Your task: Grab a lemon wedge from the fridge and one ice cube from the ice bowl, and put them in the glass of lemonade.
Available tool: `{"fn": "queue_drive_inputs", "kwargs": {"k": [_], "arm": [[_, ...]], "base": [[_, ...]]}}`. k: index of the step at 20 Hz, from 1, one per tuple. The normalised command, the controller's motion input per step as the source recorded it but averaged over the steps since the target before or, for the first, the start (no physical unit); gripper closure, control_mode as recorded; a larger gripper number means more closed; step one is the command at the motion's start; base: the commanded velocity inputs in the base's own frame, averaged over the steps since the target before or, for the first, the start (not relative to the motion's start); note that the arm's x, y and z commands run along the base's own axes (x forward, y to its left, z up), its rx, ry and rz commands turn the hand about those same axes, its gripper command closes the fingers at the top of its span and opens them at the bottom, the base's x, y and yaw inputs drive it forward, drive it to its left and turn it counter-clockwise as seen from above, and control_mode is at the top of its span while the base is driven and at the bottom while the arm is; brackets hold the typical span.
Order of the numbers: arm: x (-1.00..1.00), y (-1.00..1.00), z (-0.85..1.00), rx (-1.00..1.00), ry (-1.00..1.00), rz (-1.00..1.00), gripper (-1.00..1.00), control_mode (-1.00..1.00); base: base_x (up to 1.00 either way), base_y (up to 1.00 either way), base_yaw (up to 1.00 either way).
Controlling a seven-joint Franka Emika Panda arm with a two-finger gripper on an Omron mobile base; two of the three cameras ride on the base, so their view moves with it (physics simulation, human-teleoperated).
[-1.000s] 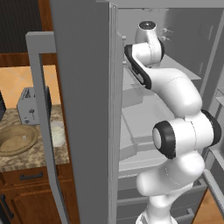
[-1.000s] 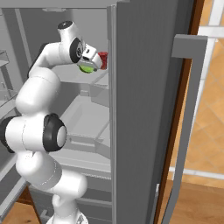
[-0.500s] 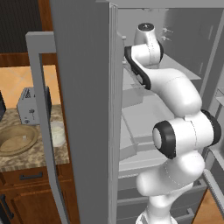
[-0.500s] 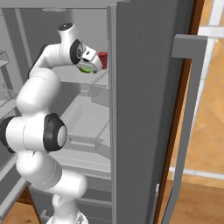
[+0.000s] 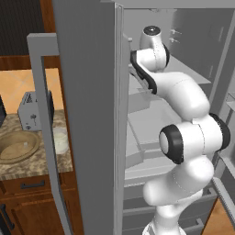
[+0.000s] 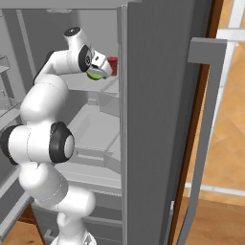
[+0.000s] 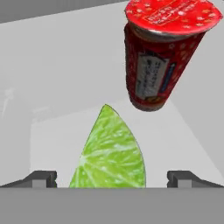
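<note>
My jaws (image 7: 112, 177) stand wide apart, gripping nothing, with the lemon wedge (image 7: 109, 151) lying between my fingertips (image 7: 41, 178). A red can (image 7: 159, 57) stands just beyond it on the fridge (image 6: 158, 119) shelf.

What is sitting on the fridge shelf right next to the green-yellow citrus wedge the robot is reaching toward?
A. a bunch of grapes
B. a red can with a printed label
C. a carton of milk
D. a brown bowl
B: in the hand view a red can stands on the fridge shelf just beyond the lemon wedge, which lies between the open tool tips.
</note>
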Motion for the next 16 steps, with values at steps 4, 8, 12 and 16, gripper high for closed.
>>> {"fn": "queue_drive_inputs", "kwargs": {"k": [4, 8, 12, 16], "arm": [[0.01, 0.0, -0.45, 0.0, -0.02, 0.0, -1.0, -1.0], [0.0, 0.0, -0.32, 0.0, 0.0, 0.0, -1.0, -1.0], [0.0, 0.0, -0.18, 0.0, 0.0, 0.0, 1.0, -1.0], [-0.04, 0.0, -0.01, 0.0, 0.0, 0.0, 1.0, -1.0]], "base": [[0.0, 0.0, 0.0], [0.0, 0.0, 0.0], [0.0, 0.0, 0.0], [0.0, 0.0, 0.0]]}}
